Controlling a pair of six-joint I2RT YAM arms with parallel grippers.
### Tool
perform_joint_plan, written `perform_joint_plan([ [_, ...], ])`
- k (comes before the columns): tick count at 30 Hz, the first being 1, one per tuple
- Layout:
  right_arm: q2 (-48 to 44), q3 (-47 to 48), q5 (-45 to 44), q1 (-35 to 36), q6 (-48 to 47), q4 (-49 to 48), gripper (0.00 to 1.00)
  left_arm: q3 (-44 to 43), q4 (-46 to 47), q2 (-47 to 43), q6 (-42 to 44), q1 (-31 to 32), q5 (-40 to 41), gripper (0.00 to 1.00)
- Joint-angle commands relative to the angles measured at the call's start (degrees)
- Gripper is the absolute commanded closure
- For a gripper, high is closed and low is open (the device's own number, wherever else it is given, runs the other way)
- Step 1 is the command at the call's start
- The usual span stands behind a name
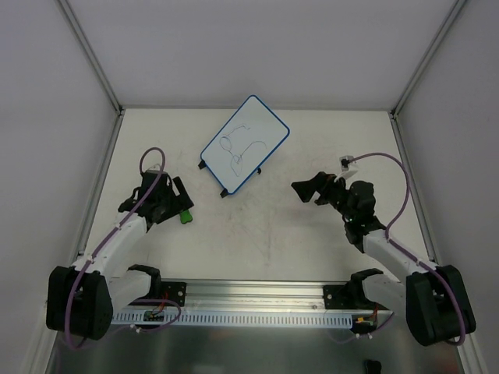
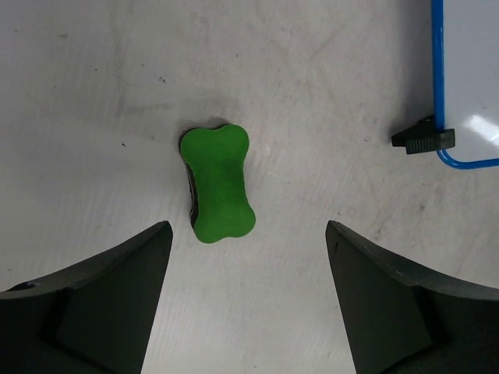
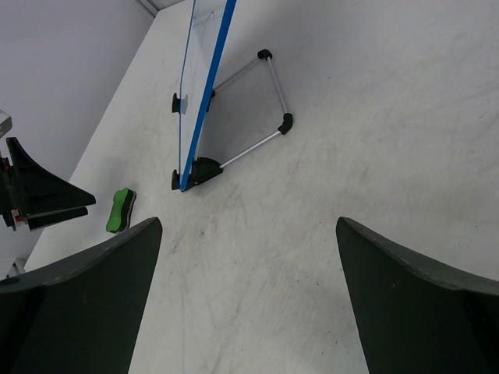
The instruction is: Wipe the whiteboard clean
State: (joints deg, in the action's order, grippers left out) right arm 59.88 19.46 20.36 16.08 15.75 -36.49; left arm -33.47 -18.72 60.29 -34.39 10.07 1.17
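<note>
The table (image 1: 257, 241) has a pale off-white top, dull and well scuffed, with faint grey smears and small dark specks over its middle; plain pale walls (image 1: 257, 47) close it in on the left, far and right sides, with slim metal posts (image 1: 90, 54) running up the two far corners; a ribbed metal rail (image 1: 249, 292) runs along the near edge, and both arms are bolted to it.

The whiteboard (image 1: 245, 145) stands at the far middle of the table, turned at an angle to the walls; it leans tilted on a thin wire stand (image 3: 286, 122) with black feet, and thin pen scribbles cross its white face inside the blue rim.

A green eraser (image 2: 219, 184) lies flat on the table near and to the left of the whiteboard, apart from it; the left gripper (image 2: 248, 227) hangs over it with its jaws wide apart, the eraser just ahead of the gap and nearer one finger, touched by neither; it has hold of nothing.

The right gripper (image 3: 248, 222) hovers over bare table to the right of the whiteboard, jaws spread fully and empty, pointing toward the board's edge.
</note>
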Motion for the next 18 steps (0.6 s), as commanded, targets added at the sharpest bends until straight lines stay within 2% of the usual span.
perform_joint_plan([
  [1, 3.48, 4.26, 2.67, -0.69, 2.53, -11.49, 0.01, -3.88, -3.95, 1.49, -2.17, 2.23, 5.15, 0.19],
  [4, 8.40, 6.46, 4.42, -1.39, 3.58, -16.23, 0.01, -4.67, -4.48, 2.90, -2.70, 3.03, 6.83, 0.18],
  [8, 16.83, 11.28, 7.94, -3.50, 9.81, -26.50, 0.01, -5.20, -4.75, 4.74, -3.49, 3.21, 7.00, 0.17],
  [18, 31.43, 19.99, 10.92, -3.51, 11.58, -33.90, 0.01, -4.94, -4.75, 5.01, -3.49, 3.21, 6.83, 0.09],
])
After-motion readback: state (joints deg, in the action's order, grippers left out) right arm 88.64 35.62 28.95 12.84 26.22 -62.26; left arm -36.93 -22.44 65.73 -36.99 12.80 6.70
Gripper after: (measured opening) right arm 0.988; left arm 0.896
